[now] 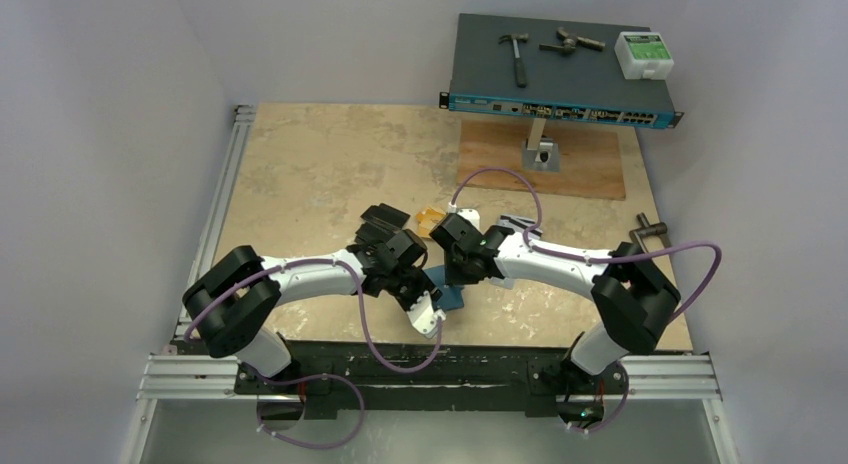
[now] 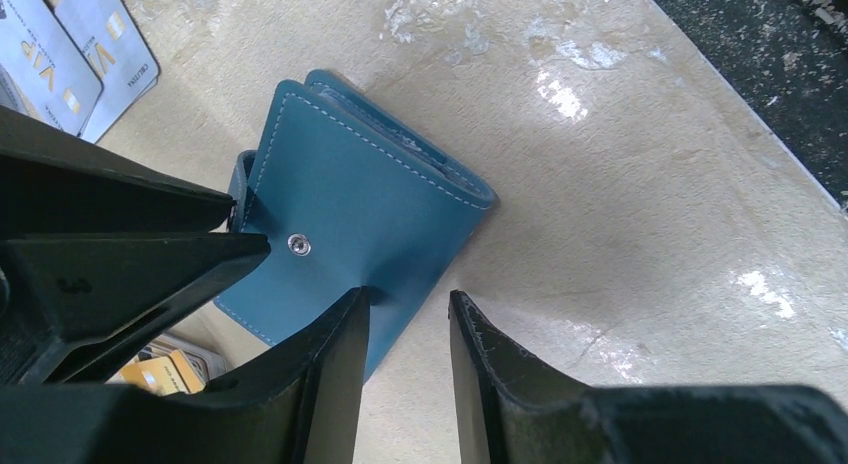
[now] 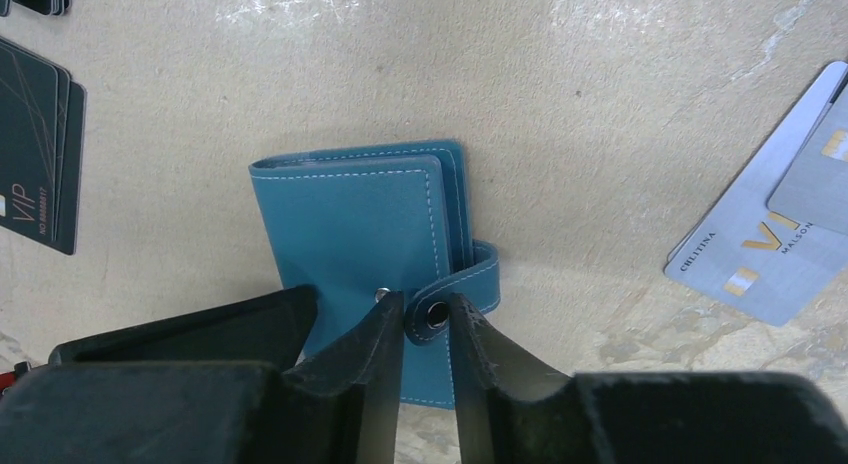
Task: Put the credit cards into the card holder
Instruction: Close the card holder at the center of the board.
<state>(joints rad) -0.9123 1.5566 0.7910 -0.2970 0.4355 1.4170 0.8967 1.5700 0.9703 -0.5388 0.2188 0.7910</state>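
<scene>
The teal card holder [image 3: 350,219] lies folded on the table between both grippers; it also shows in the left wrist view [image 2: 350,184] and the top view [image 1: 448,292]. My right gripper [image 3: 425,309] is closing on its snap tab [image 3: 470,274], unfastened from the stud [image 2: 298,245]. My left gripper [image 2: 408,309] is open; one fingertip [image 2: 345,319] rests on the holder's cover and the other is over bare table. Silver-white cards [image 3: 770,249] lie to one side, black cards [image 3: 35,154] to the other. An orange-gold card [image 2: 165,372] peeks out under the right gripper's fingers.
A network switch [image 1: 560,79] on a stand at the back carries a hammer, small tools and a white box, over a wooden board [image 1: 590,164]. A metal part [image 1: 650,227] lies at the right edge. The table's dark front edge [image 2: 770,74] is close to the holder.
</scene>
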